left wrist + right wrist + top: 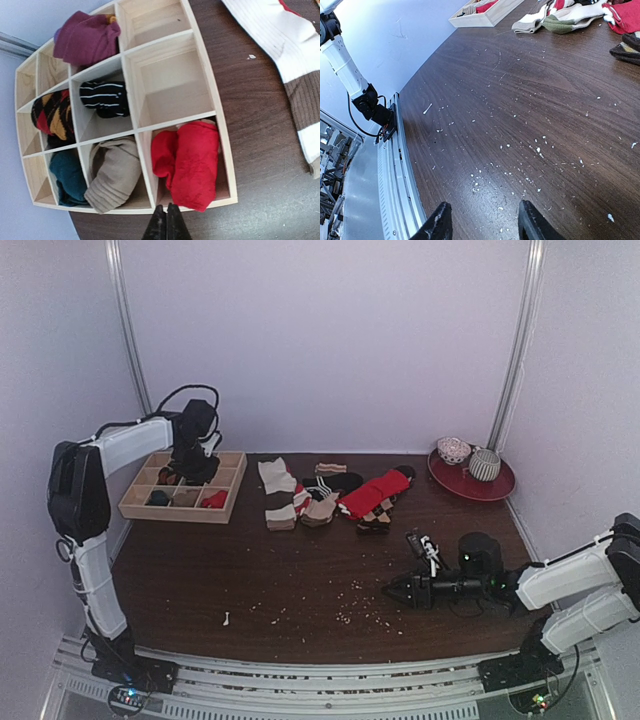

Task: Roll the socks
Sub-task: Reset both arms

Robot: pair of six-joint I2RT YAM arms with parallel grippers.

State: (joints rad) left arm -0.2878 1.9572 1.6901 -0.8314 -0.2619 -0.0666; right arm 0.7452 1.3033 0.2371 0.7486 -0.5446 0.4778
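A: Top view first. What do we record for the left gripper [193, 474]?

B: We find it over the tray [135, 508], at the far left of the table [250, 570]. Below its fingers, in the tray's near row, sit the red sock [213, 499] and, one cell over, the tan sock [185, 497]. Both are rolled.

A: And the right gripper [392, 592]?

B: Low over the table, well apart from the tray. A heap [320, 495] of loose socks lies beyond its tips, with crumbs [350, 618] just beside them.

A: Left wrist view?

B: We note the fingers [160, 226] pressed together with nothing between them. The red sock fills the corner cell just ahead of the tips, and a beige edge shows at its side. The tan sock is in the adjoining cell, toward the view's left edge. A wooden divider parts the two, so they do not touch.

A: Contact between fingers and red sock?

B: We cannot tell.

A: Right wrist view?

B: The fingers [439, 227] stand spread wide, holding nothing, with crumbs on the table between and ahead of them. The tray shows far ahead with a bit of red in it. We cannot make out the tan sock there.
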